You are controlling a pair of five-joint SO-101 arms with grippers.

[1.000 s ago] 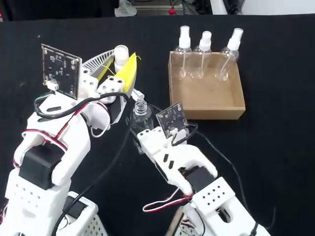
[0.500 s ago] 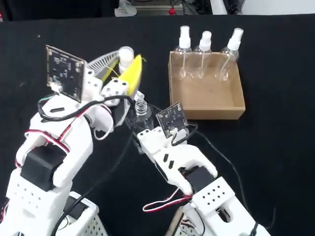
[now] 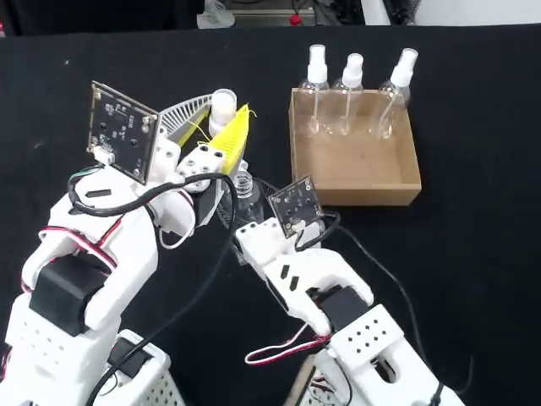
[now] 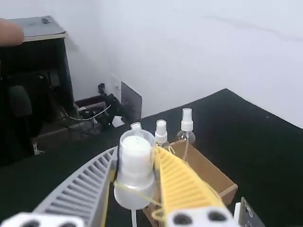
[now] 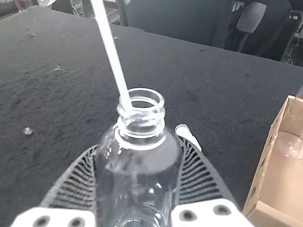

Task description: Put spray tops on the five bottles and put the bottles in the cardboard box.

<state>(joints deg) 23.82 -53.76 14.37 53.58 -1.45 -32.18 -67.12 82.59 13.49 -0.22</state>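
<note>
Three bottles (image 3: 349, 101) already have their spray tops on. They stand in a row inside the cardboard box (image 3: 363, 173), along its far wall. The box sits on the bench (image 3: 473, 127), toward the far right corner. So three of the five look done.

The fourth one is in the works right now. The right fingers (image 5: 199, 172) are closed around an open bottle (image 5: 140, 125), one finger on each side, and hold it upright near the middle of the bench, just beside the box's near left corner. The bottle has no top on its neck yet.

The left fingers (image 4: 180, 184) are closed on a white spray top (image 4: 136, 165) and hold it up above that bottle. A thin white tube (image 5: 111, 56) hangs down from the top. Its end is right at the mouth of the bottle (it looks like it is just going in by the rim, but that is hard to be sure of). The top itself is high above the neck, so nothing is pushed down or twisted on.

What I think is left: slide the tube all the way in, fix the top on the neck, and set this bottle in the box, where there is plenty of room in front. Then, going by the task, one more bottle needs the same.
</note>
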